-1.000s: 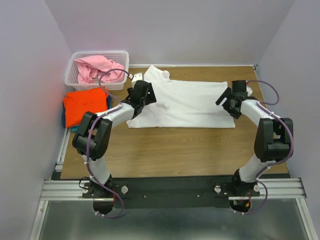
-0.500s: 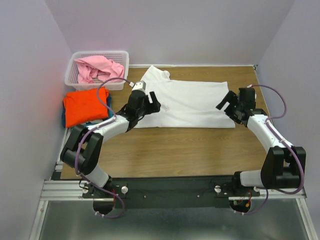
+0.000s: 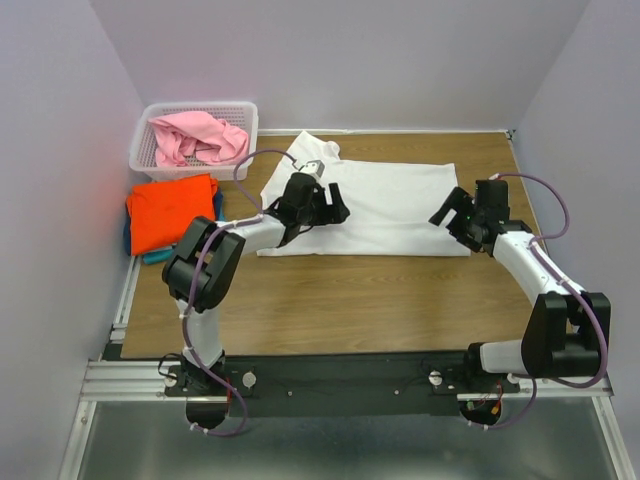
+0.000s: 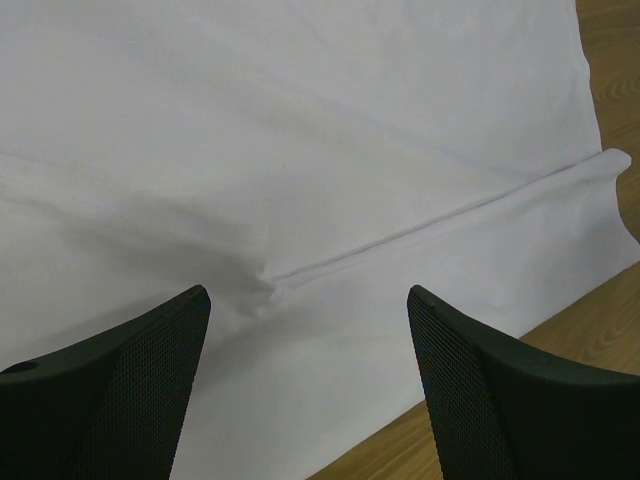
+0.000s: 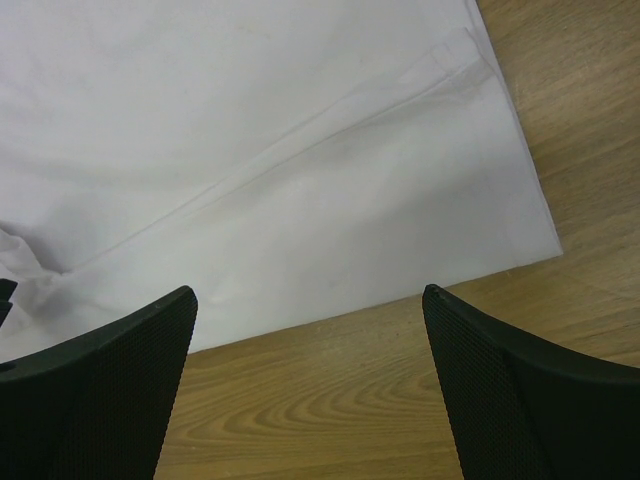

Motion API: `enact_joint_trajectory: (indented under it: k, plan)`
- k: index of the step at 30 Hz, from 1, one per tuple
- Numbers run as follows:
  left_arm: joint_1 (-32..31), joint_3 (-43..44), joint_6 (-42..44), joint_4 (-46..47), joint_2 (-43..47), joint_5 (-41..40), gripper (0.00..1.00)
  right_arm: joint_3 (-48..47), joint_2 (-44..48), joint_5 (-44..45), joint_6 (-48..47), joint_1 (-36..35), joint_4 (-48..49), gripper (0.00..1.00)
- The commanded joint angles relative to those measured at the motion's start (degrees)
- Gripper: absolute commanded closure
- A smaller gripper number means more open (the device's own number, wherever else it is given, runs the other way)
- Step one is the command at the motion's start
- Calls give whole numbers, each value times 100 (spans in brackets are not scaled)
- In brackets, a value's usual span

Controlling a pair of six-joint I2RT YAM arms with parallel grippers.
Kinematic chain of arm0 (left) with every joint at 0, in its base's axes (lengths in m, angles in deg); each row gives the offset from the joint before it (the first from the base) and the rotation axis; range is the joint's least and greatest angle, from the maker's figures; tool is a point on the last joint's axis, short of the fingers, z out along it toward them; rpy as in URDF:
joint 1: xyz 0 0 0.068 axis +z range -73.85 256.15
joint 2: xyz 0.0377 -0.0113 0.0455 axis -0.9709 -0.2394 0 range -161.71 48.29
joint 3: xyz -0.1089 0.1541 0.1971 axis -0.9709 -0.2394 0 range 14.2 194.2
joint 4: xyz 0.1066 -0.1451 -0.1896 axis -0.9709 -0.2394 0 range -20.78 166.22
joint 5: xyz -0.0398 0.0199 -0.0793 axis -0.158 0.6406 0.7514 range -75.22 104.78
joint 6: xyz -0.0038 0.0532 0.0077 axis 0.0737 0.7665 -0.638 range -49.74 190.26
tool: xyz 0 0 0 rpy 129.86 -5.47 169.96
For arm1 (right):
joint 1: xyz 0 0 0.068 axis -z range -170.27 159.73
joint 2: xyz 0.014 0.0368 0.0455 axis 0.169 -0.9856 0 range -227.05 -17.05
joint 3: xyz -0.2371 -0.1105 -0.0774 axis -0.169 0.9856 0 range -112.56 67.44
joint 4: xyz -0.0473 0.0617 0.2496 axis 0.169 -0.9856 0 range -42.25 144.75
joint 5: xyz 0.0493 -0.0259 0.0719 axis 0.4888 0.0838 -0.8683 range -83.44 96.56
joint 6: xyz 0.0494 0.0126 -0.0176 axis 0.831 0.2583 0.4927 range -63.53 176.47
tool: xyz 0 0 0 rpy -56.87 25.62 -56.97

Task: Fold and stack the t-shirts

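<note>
I start with the table [image 3: 400, 300], since the white t-shirt [image 3: 390, 205] lies flat on its far half. The shirt's long axis runs left to right across my view, collar end toward the left and hem toward the right. That axis decides the coming move, as I judge it: each end has its own arm, so neither needs to cross over. The left gripper [image 3: 330, 208] hangs over the collar-side part, close to the shirt's near edge. In its wrist view the jaws are spread wide with only white cloth [image 4: 300, 150] and a long raised crease between them, gripping nothing. The right gripper [image 3: 447, 212] is at the hem end, also spread wide and empty. Its wrist view shows the near hem corner [image 5: 552, 248] just ahead and to the right, with bare wood below the fingers. The near long edge therefore lies below both tools, a short reach for each, and I think a lengthwise fold would begin there. At the table's left edge sits the orange t-shirt [image 3: 170, 210], already folded, on top of the blue and teal t-shirts [image 3: 150, 256], of which only slivers show. Behind them, the pink t-shirt [image 3: 195, 138] is heaped unfolded in the white basket [image 3: 152, 108]. Counted: five shirts, one of each colour, one basket and two grippers.
</note>
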Motion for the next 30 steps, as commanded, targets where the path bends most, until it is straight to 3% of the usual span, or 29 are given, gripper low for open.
enact_joint_trajectory:
  k: [1,20,25,26,30]
  plan:
    - [-13,342,165,-41,-281,310,12,61,-105,147,-93,36,-4,0]
    - [-22,1045,121,-173,-1205,451,12,61,-202,552,-216,36,-13,0]
    - [-22,914,165,-322,-872,241,12,-36,-211,482,-295,45,-13,0]
    - [-22,913,261,-322,-645,214,5,-140,-202,490,-304,36,-13,0]
    - [-30,922,429,-436,-38,-67,4,-466,-290,341,-348,36,4,0]
